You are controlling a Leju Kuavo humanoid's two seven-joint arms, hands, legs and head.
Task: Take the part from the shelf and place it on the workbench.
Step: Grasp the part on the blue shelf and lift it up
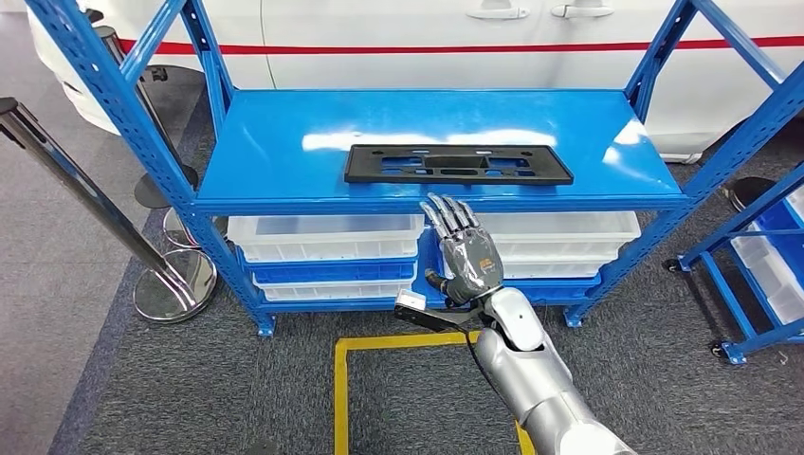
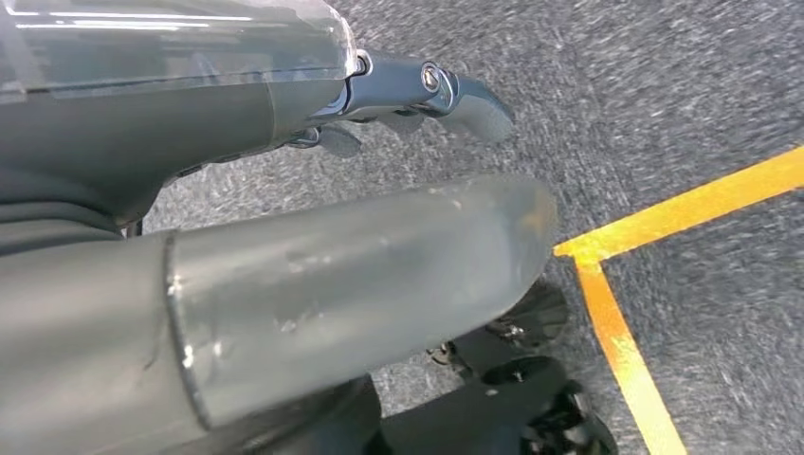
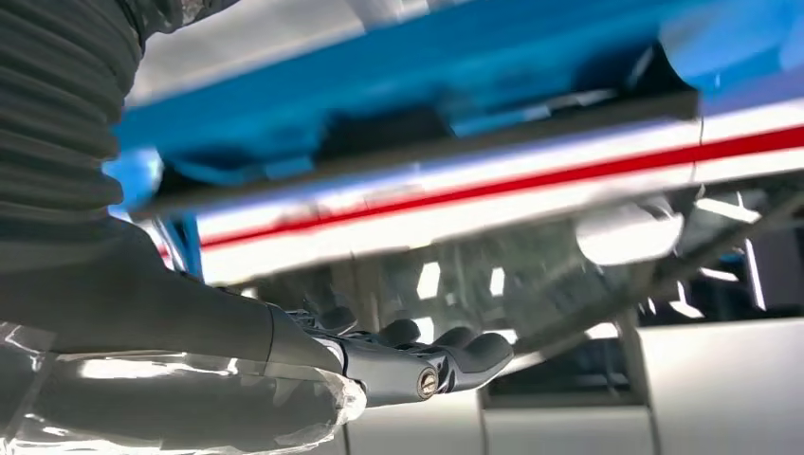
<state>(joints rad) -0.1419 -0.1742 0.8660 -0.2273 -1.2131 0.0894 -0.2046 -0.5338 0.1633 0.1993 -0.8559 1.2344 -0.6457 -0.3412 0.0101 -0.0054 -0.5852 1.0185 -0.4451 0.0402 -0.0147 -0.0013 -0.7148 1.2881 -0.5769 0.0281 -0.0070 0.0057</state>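
Head view: right hand raised flat, fingers extended toward shelf.

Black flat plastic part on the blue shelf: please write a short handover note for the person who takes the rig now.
Right hand: raised before the blue metal shelf, fingers straight and apart, holding nothing, just short of the shelf's front edge.
Left hand: hangs low over the grey carpet floor, near yellow floor tape; holds nothing as far as visible.
Black flat rectangular plastic part: lies flat on the top shelf, untouched.
Done: nothing yet.
Left: reach, grip the part, carry it to the workbench.
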